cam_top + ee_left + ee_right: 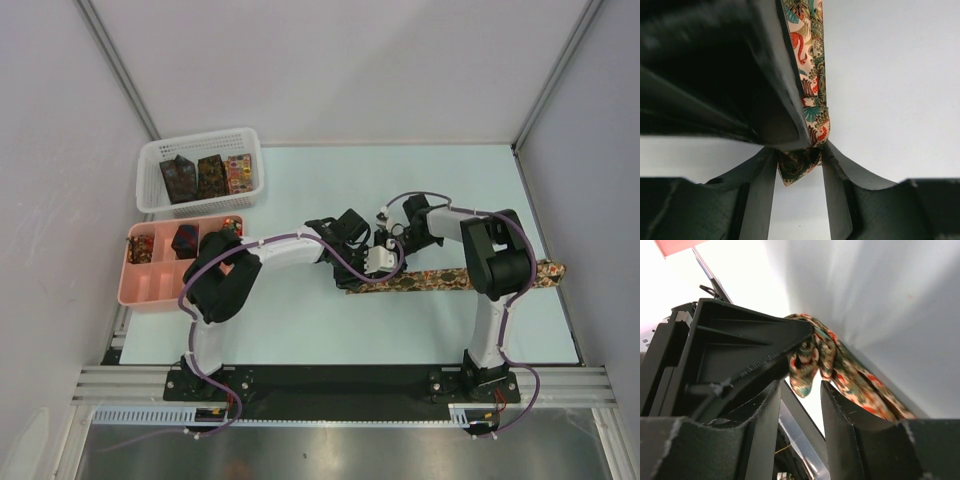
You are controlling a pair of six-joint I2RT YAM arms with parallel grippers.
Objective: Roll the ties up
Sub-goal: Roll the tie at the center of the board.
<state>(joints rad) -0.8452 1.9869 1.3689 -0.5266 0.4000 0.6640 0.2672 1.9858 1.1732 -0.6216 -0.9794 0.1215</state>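
Note:
A long multicoloured floral tie point(450, 278) lies across the table towards the right edge. Both grippers meet at its left end. My left gripper point(366, 268) is part open around the tie's folded, pointed end, which fills the gap between its fingertips in the left wrist view point(800, 162). My right gripper point(386, 250) is open, and the tie's end point(803, 380) hangs between its fingers with light on both sides. The right gripper's dark finger point(715, 75) presses beside the tie point(811, 75). The left gripper's body point(740, 350) fills the left of the right wrist view.
A white mesh basket point(150, 160) at the back left holds three folded ties point(211, 175). A pink compartment tray point(150, 285) in front of it holds small rolled ties point(185, 240). Grey walls close in the left, back and right sides.

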